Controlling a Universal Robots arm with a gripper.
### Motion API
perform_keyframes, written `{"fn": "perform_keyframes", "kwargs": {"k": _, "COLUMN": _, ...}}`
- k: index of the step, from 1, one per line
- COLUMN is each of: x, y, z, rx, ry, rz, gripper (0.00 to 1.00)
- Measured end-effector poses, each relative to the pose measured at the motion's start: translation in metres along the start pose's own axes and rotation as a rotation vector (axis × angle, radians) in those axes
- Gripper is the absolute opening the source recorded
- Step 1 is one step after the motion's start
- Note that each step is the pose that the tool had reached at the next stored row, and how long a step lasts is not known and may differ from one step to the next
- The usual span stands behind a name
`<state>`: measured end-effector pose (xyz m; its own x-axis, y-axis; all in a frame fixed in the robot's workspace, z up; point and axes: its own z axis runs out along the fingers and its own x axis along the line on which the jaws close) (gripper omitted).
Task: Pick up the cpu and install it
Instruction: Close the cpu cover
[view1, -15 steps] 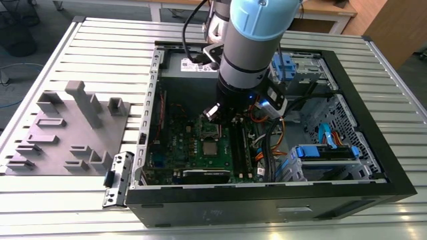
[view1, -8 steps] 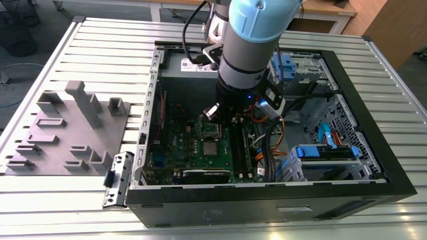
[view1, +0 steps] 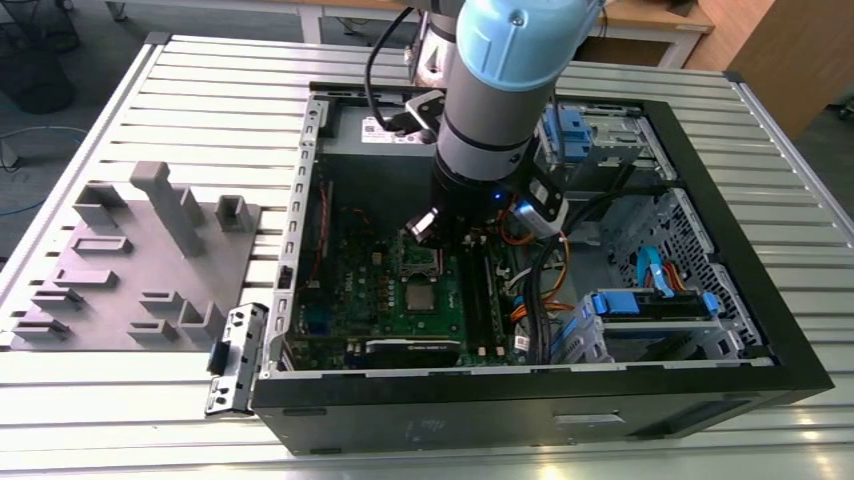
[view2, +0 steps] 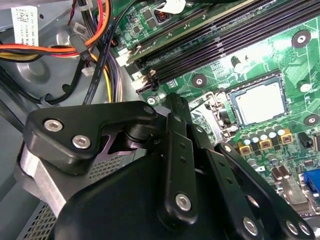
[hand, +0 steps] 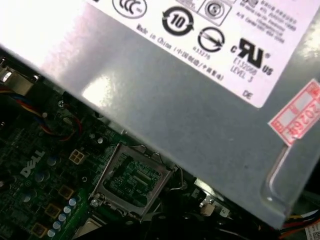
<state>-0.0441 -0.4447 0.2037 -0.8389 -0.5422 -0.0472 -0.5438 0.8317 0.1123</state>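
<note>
You find the motherboard (view1: 350, 300) inside the case (view1: 534, 405), the cpu (view1: 420, 296) on it; the fixture block (view1: 134, 265) sits outside the case, exterior view's left.

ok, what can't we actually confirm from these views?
- Cpu seating: the second wrist view shows its metal top in the socket. The contacts underneath are hidden by the chip itself.
- Motherboard beneath the arm: blocked by the arm in the exterior view.
- Board behind the power supply: covered by its grey casing in the first wrist view.

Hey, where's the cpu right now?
In the second wrist view, the cpu lies in the motherboard socket, beside the black memory slots.
</note>
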Motion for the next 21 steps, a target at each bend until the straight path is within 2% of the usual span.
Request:
{"fn": "perform_keyframes", "kwargs": {"k": 7, "x": 0.0007, "y": -0.0003, "z": 0.0042, "rx": 0.0004, "ry": 0.0006, "rz": 0.0, "gripper": 0.11}}
{"fn": "perform_keyframes", "kwargs": {"k": 21, "x": 0.0037, "y": 0.0013, "z": 0.0046, "rx": 0.0, "ry": 0.0001, "rz": -0.01, "gripper": 0.11}}
